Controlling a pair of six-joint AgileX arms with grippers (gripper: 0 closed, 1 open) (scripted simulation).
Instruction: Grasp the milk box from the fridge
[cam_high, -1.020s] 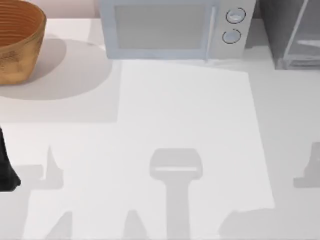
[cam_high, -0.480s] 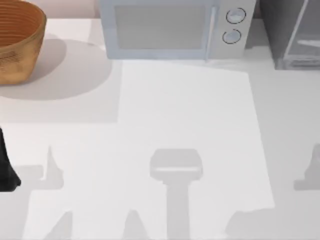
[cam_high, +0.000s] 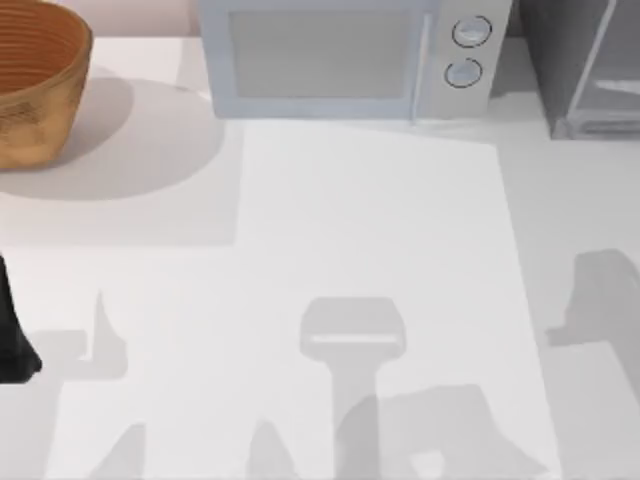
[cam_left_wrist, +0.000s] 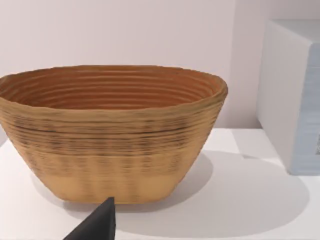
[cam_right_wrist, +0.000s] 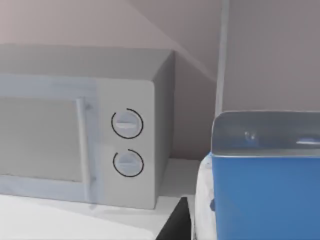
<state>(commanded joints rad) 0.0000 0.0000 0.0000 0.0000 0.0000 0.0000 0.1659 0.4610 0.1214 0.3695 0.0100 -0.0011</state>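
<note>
The milk box (cam_right_wrist: 265, 195) shows its bright blue face and a white edge close in front of the right wrist camera. My right gripper (cam_right_wrist: 235, 231) is shut on it, with one black finger (cam_right_wrist: 176, 224) against the white edge; the carton hides the other. Behind the carton rises the fridge (cam_right_wrist: 272, 55), dark grey with a light frame. From above, the fridge (cam_high: 565, 60) stands at the table's back right corner. My left arm (cam_high: 12, 345) is parked at the left edge, and the left gripper (cam_left_wrist: 100, 225) faces the basket.
A woven brown basket (cam_high: 35, 80) sits at the back left, also the basket (cam_left_wrist: 112, 132) in the left wrist view. The light blue-grey microwave (cam_high: 340, 60) with two round knobs stands at the back centre, next to the fridge. Arm shadows lie across the white table (cam_high: 370, 220).
The right arm's shadows have shifted left and grown across the table's front right part. The left arm, basket, microwave and fridge have stayed put.
</note>
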